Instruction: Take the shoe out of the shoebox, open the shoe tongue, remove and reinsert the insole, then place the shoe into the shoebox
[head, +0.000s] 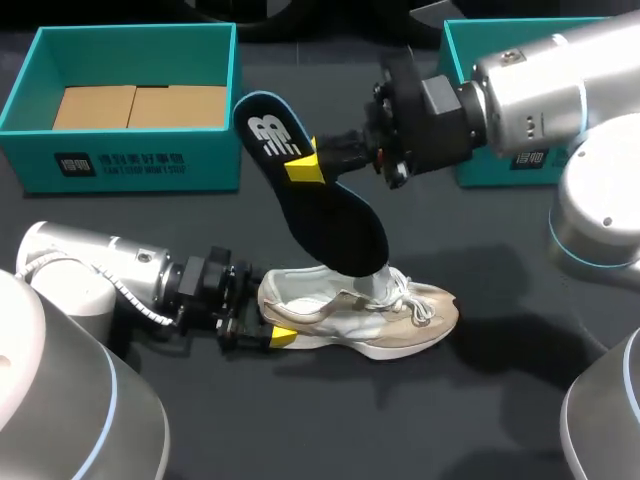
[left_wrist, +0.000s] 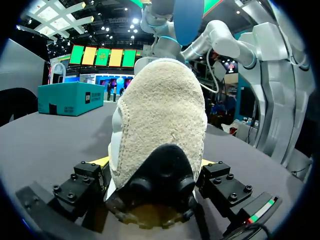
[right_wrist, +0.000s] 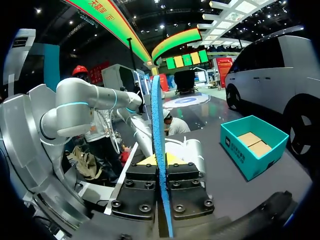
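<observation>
A beige suede shoe (head: 400, 318) lies on its sole on the dark table, toe to the right. My left gripper (head: 272, 322) holds its heel, one finger on each side; in the left wrist view the heel (left_wrist: 160, 115) fills the gap of that gripper (left_wrist: 154, 162). My right gripper (head: 303, 165) is shut on the black and blue insole (head: 330, 220) near its heel end. The insole slants down and its toe end hangs in the air above the shoe. The right wrist view shows the insole (right_wrist: 157, 115) edge-on between the shut fingers of the right gripper (right_wrist: 161, 160).
A teal shoebox (head: 130, 160) with brown cardboard inside stands open at the back left. A second teal box (head: 452, 60) stands at the back right, partly behind my right arm. The table in front of the shoe is bare.
</observation>
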